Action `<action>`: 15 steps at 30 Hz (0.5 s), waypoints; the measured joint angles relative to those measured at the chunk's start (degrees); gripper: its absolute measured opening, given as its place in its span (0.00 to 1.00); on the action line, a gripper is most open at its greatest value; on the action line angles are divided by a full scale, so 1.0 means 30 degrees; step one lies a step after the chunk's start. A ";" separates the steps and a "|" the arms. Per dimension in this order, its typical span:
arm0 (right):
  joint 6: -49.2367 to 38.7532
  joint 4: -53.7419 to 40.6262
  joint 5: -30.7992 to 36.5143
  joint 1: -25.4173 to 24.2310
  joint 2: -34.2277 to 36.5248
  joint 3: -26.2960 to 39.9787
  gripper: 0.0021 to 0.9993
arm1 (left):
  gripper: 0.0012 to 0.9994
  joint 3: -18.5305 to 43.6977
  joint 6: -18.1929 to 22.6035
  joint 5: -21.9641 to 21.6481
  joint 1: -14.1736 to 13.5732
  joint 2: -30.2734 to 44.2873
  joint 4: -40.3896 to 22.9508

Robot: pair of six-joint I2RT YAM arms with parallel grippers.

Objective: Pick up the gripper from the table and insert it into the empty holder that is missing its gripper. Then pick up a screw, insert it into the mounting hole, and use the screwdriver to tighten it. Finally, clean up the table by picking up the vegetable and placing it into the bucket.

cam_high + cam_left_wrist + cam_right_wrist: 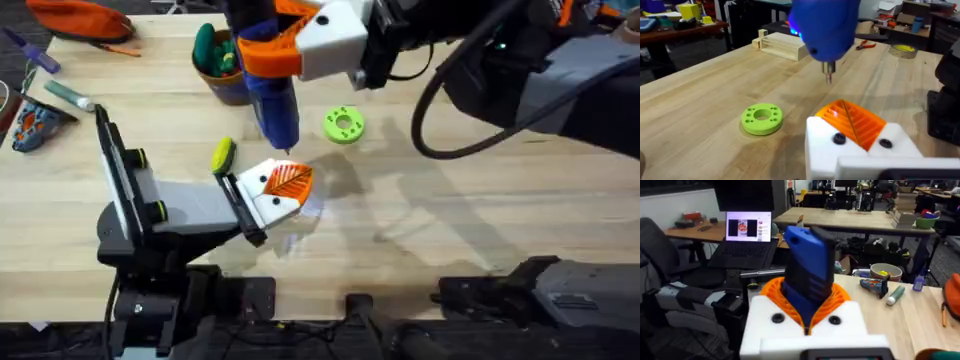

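Nearest the arms' bases in the overhead view, the left hand [283, 192] lies low over the bench [480, 200], its white mounts carrying orange ribbed fingers [852, 121] pressed together with no gap between them and nothing gripped. Both dark screw heads on the white mounts sit in place in the left wrist view. Just above those fingers hangs the thin metal tip of the screwdriver [273, 100], pointing down at them and a little apart; whether the tip touches anything is hard to tell, since the blue body is blurred. The right hand [300, 45] reaches in from the far right across the middle and clamps the screwdriver's blue body between its orange pads [837, 297], holding it roughly upright.

Just beside the left hand, on its outer side, the vegetable [222, 154] lies on the bench, yellow-green and tilted. A lime-green disc [344, 125] with holes rests on the bench past the left hand, towards the right. Farther back, behind the screwdriver, the bucket [225, 80] stands with a dark green toy [207, 48] inside it. A pale wooden box [781, 46] sits far off across the bench in the left wrist view
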 joint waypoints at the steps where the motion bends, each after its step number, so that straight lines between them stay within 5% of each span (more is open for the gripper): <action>1: 0.0007 -0.0010 -0.0057 0.0000 0.0018 0.0060 0.02 | 0.00 0.0000 -0.0005 0.0000 0.0000 0.0007 0.0003; 15: -0.0299 0.0117 -0.1932 0.0388 0.0019 0.0191 0.02 | 0.00 0.0000 -0.0005 0.0000 0.0000 0.0000 0.0000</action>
